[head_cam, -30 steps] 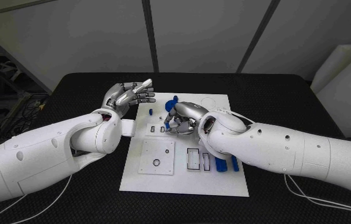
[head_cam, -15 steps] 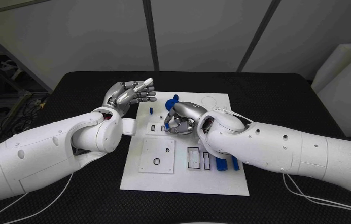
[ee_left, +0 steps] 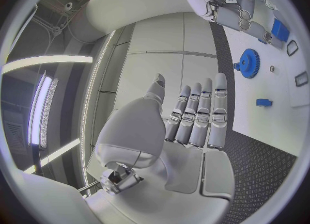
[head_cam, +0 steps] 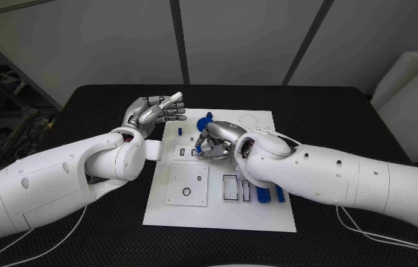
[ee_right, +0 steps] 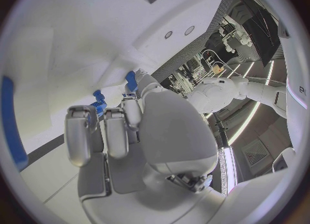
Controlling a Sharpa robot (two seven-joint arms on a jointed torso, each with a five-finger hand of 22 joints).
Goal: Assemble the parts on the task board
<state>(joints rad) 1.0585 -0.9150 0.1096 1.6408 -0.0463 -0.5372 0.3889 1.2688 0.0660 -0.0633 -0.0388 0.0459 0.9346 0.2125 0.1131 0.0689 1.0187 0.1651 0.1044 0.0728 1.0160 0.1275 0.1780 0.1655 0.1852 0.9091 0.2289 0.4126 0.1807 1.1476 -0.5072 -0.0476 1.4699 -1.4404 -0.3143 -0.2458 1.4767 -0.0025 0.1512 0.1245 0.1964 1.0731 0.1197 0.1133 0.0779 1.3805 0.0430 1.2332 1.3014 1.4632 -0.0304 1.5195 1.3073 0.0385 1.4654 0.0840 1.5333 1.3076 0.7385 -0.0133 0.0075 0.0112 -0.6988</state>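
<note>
at the right hand's fingertips (ee_right: 97,111), a small blue part (ee_right: 98,99) is pinched, its long axis standing roughly upright off the task board (head_cam: 261,215); a second small blue part (ee_right: 131,80) shows just beyond the thumb side, and whether it is touched cannot be told.

right hand (head_cam: 218,141): fingers curled down and in over the upper middle of the board, grasping the blue part; the board lies directly under the fingers, so the coming move is judged to be a short press or seating downward rather than a carry.

blue gear (head_cam: 204,123): flat on the board just beyond the right hand, toward the far edge; also seen from the left wrist (ee_left: 248,63).

small blue peg (head_cam: 179,132): on the board near its left edge, between the two hands; nearer the left hand.

long blue pieces (head_cam: 264,196): lying on the board's near right portion, long axes running near-to-far, partly under the right forearm.

left hand (head_cam: 155,113): raised beside the board's far left corner, fingers straight and close together, holding nothing, apart from every part.

judgement: the right hand is nearer the work; the left stands by.
</note>
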